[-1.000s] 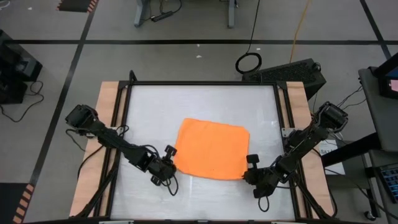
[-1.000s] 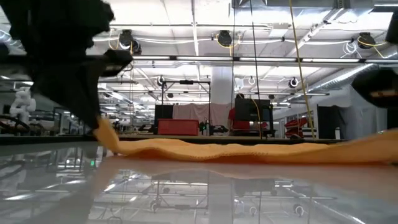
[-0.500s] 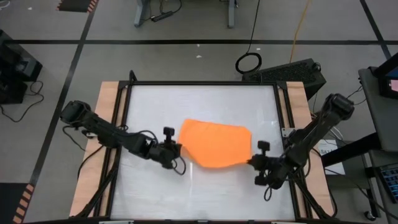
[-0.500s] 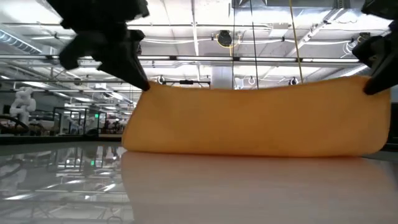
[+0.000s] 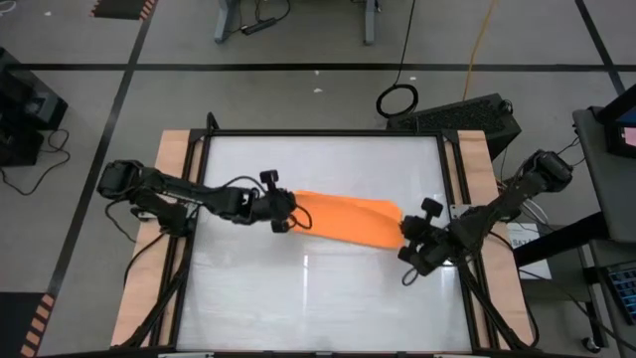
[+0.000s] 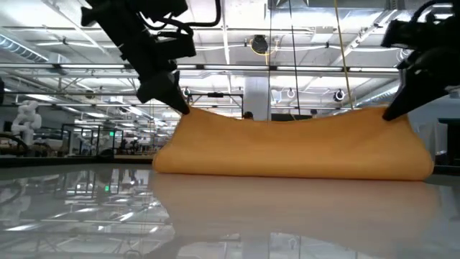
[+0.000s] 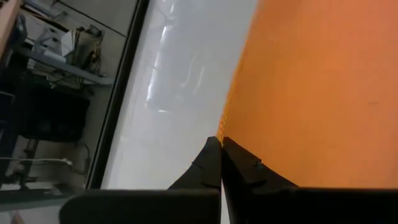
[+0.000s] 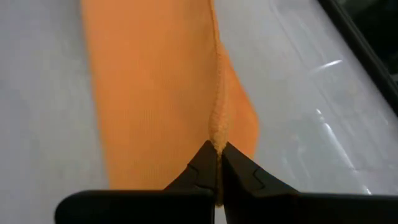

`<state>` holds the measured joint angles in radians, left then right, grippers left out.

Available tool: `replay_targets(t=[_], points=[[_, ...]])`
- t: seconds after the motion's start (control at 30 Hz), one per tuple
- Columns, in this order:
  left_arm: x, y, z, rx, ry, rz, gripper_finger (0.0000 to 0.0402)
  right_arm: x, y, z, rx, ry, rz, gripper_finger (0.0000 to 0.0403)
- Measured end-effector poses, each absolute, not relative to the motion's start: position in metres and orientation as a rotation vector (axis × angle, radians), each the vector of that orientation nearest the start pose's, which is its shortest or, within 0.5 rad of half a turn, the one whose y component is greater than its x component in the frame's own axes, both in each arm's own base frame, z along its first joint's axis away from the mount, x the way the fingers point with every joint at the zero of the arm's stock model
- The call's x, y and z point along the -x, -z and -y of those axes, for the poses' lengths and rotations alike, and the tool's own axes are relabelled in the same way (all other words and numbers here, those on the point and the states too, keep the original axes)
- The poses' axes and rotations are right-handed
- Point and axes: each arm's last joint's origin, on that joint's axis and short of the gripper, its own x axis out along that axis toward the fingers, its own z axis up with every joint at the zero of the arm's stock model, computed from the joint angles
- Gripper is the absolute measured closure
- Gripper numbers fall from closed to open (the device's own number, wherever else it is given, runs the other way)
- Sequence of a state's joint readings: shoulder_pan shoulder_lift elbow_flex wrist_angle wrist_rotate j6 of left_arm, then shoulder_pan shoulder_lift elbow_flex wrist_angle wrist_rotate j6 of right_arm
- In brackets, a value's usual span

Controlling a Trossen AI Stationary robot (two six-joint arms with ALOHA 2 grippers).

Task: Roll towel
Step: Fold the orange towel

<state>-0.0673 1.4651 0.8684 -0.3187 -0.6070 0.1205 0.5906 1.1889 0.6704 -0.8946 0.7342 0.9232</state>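
The orange towel (image 5: 348, 219) stands up from the white tabletop (image 5: 318, 298) as a raised sheet. In the low view the towel (image 6: 287, 144) has its upper edge in the air and its lower fold on the table. My left gripper (image 5: 291, 212) is shut on the towel's left upper corner. My right gripper (image 5: 405, 237) is shut on the right upper corner. Both come slanting down at the towel from the table's sides. My left gripper (image 7: 221, 142) pinches the towel's corner (image 7: 225, 127) between its two fingers at its hemmed edge, slanting down from the table's left. That corner (image 6: 185, 111) is lifted clear, and the cloth hangs below it to the table. My right gripper (image 8: 217, 148) pinches the towel's hemmed edge (image 8: 217, 132) at the other corner between its two fingers, slanting down from the table's right. That corner (image 6: 388, 115) is held up, with the cloth between the two grippers stretched nearly straight.
A black frame (image 5: 323, 133) runs around the tabletop, with wooden boards (image 5: 171, 179) along both sides. Bare table lies in front of and behind the towel. Cables hang off both arms near the grippers.
Both grippers have risen and gone toward the table's far edge, each turning at the wrist. They have carried the towel's near edge with them. That edge is lifted clear and drawn over the rest, which has stayed on the table, so the towel covers a narrower strip from above.
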Motion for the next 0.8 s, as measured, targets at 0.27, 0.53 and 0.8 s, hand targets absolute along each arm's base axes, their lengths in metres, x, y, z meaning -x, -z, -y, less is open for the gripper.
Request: replay_targets(t=[0.27,0.53,0.8], points=[[-0.287,-0.207,-0.023,-0.383,-0.466,-0.906,0.0401,-0.171,-0.191,-0.055,0.073,0.679,-0.967,0.0403],[-0.291,-0.197,-0.038,-0.360,-0.456,-0.943,0.0401,-0.182,-0.191,-0.032,0.060,0.696,-1.017,0.0402],[-0.301,-0.167,-0.049,-0.354,-0.446,-1.032,0.0400,-0.189,-0.191,-0.009,0.013,0.711,-1.056,0.0402]])
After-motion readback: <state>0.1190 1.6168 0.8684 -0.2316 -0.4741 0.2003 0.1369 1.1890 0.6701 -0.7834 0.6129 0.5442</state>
